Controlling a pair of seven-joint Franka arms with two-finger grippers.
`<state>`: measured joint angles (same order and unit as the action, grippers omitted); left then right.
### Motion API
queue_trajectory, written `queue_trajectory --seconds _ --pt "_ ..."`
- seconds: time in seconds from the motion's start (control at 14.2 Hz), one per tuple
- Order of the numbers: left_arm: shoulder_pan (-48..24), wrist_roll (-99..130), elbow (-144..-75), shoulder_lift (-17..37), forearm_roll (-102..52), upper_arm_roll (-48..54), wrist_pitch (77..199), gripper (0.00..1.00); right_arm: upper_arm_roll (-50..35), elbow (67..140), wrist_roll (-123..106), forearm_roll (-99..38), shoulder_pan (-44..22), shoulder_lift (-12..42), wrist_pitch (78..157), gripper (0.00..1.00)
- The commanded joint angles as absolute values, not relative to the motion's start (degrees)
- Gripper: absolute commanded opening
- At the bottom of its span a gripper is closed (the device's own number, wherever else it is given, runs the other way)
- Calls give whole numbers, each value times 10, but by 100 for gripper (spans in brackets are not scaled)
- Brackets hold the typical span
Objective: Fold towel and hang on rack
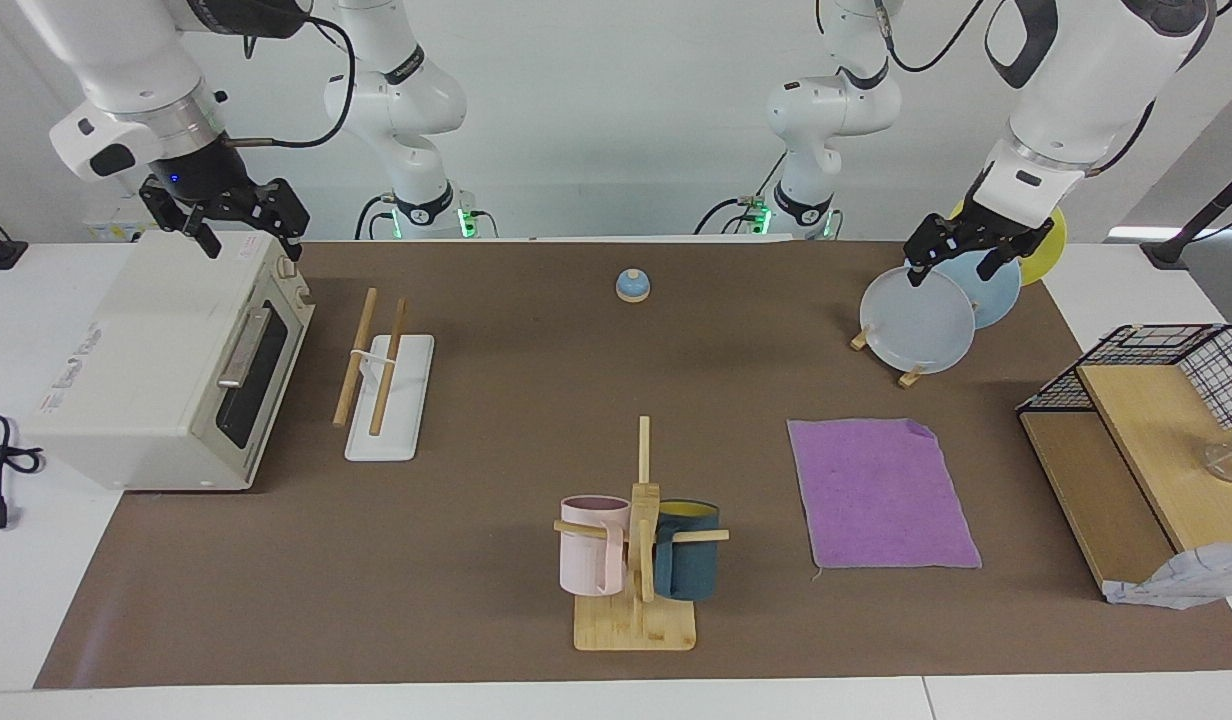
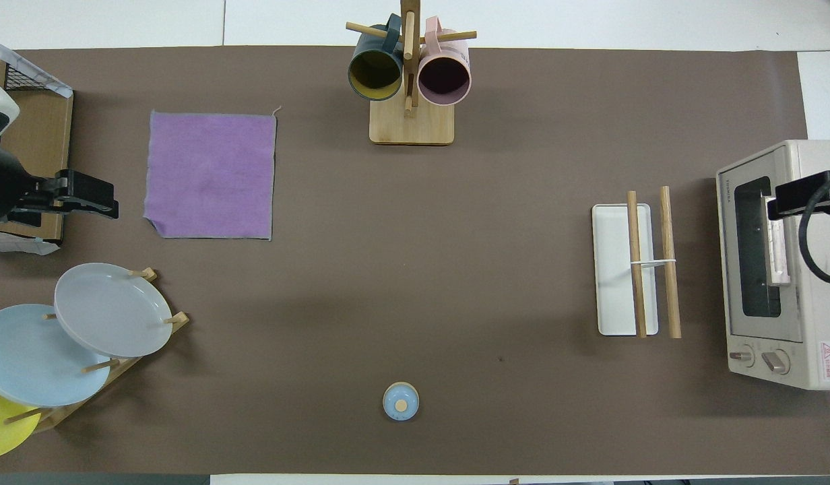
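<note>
Both jaws stood spread and empty, left gripper (image 1: 961, 258) near the plates (image 1: 918, 320), right gripper (image 1: 238, 215) over the oven (image 1: 126, 340), so I judged folding unstarted: towel (image 1: 881, 495) flat near the table's left-arm end, rack (image 1: 388, 395) well apart, a hem pinch next.

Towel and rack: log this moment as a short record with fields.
towel: the towel lies flat, purple face up, unfolded, toward the left arm's end
rack: the rack is bare, beside the toaster oven
between them: mug tree with two mugs
left end effector: the left end effector is open, near the plate stand
right end effector: the right end effector is open, over the toaster oven
progress: folding not begun
</note>
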<state>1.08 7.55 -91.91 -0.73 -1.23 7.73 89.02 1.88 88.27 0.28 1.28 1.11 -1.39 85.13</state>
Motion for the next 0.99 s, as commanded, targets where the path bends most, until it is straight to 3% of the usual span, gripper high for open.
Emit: queue_trajectory --seconds 0.0,0.92 --pt "4 71 -936 -24 -1 73 889 100 17 889 -4 4 17 -22 854 100" --pt "16 72 -954 -31 -1 71 892 100 16 889 -4 4 16 -22 853 100"
